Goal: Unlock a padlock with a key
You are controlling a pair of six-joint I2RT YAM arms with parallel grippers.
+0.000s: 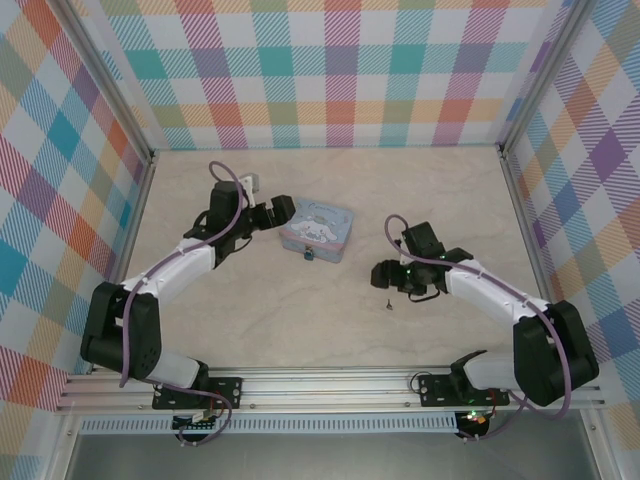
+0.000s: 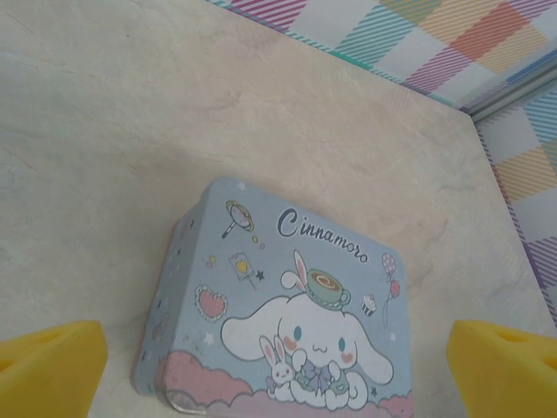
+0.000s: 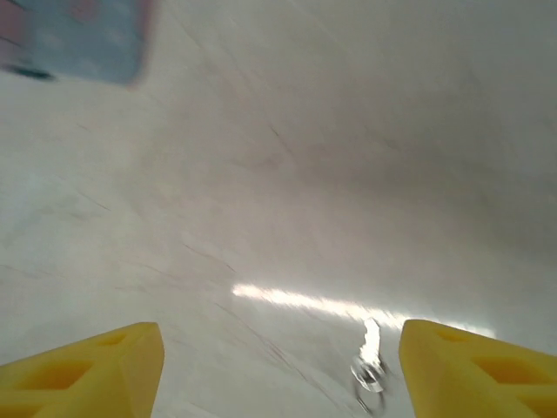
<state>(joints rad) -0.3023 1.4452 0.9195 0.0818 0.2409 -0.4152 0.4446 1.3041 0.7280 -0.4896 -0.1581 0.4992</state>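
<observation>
Early: key not picked up, padlock untouched.
Top view: tiny teal padlock [image 1: 309,256] at the printed tin's [image 1: 320,225] 6 o'clock edge; thin dark key [image 1: 386,302] on the pale marbled worktop [image 1: 250,320], 6 o'clock of the right pincer [image 1: 380,274]. Left wrist: left pincer [image 2: 278,357] spread wide above the glossy, round-cornered tin. Right wrist: right pincer gaping, empty; key glinting at 5 o'clock.

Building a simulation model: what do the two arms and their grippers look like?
The left arm and right arm have white shells, black joints and a looping purple cable each. The left gripper and right gripper are black, with yellow wedge-shaped fingertips.
</observation>
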